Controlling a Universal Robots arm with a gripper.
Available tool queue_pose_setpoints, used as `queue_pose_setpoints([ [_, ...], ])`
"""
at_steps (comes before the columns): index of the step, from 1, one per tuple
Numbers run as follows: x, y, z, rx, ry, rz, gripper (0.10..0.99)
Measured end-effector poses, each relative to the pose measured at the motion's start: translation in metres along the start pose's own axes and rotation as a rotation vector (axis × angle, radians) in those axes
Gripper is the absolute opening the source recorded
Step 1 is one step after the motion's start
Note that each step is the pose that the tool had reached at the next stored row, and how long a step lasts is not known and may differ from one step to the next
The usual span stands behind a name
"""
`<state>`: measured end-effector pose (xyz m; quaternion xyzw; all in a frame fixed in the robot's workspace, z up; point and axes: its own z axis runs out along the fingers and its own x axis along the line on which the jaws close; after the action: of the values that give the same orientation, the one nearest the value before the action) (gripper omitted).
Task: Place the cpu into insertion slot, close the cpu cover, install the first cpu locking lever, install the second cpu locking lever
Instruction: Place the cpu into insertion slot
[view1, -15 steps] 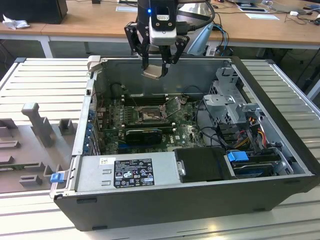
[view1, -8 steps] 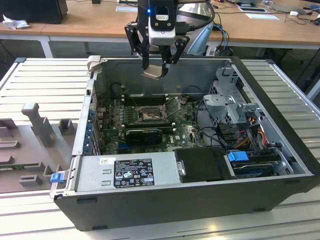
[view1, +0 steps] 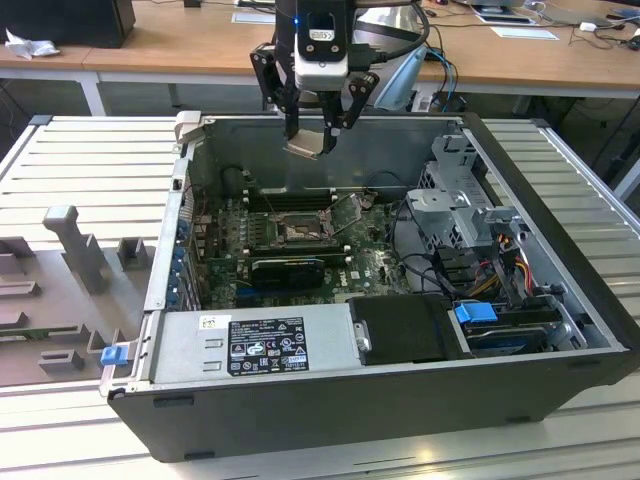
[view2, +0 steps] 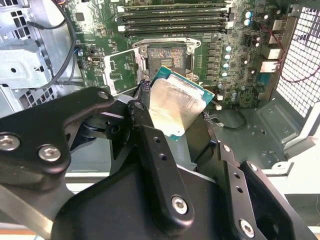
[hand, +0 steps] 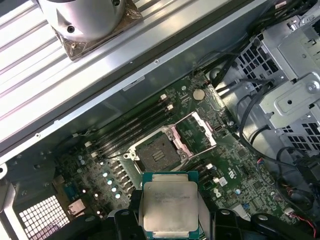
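Black gripper (view1: 312, 133) clamped on the flat silver-topped cpu (view1: 304, 146).
I saw it upper centre in the exterior view, above the dark square insertion slot (view1: 297, 232), silver cpu cover (view1: 350, 210) open.

This looks like a robotics lab or electronics workshop. An opened desktop computer case (view1: 350, 415) lies on a ribbed aluminium bench (view1: 100, 160), with grey moulded part fixtures (view1: 75, 245) beside it. Wooden desks (view1: 170, 45) strewn with papers (view1: 523, 32) stand behind.
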<state>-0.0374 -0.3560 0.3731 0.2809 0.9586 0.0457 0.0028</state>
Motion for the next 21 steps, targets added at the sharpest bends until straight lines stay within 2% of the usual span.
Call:
queue_pose_setpoints([
  [13,-0.0001,-0.0004,0.0049,-0.001,-0.0025,0.028,0.529],
  [21,-0.0001,-0.0004,0.005,-0.002,-0.0083,0.093,0.529],
])
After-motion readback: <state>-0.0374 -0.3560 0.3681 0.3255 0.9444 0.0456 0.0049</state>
